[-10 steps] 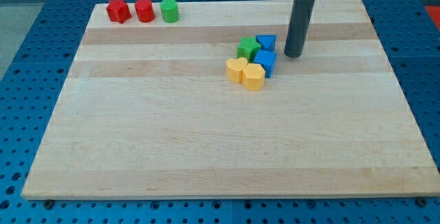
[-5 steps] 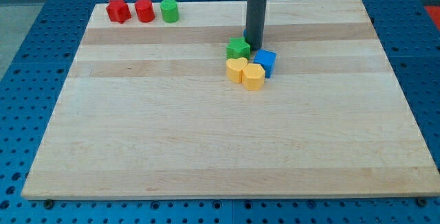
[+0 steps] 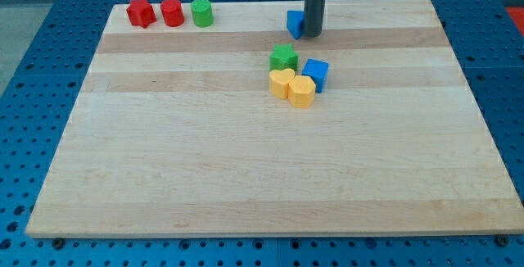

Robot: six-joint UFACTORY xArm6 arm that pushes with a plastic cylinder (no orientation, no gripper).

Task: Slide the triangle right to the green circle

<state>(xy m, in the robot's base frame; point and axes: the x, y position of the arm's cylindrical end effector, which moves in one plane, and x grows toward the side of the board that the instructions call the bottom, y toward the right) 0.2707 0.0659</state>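
Observation:
The blue triangle (image 3: 295, 24) lies near the board's top edge, right of centre. My tip (image 3: 313, 34) touches its right side. The green circle (image 3: 201, 12) stands at the top left, well to the left of the triangle, with a red circle (image 3: 172, 12) and a red star (image 3: 141, 12) further left.
Below the triangle sits a cluster: a green star (image 3: 284, 56), a blue cube (image 3: 315, 74), a yellow heart (image 3: 282, 82) and a yellow block (image 3: 301, 92). The wooden board (image 3: 246, 169) lies on a blue perforated table.
My tip swept left behind the cluster, then up toward the view's top. The blue triangle has left the cluster and moved up and left with it.

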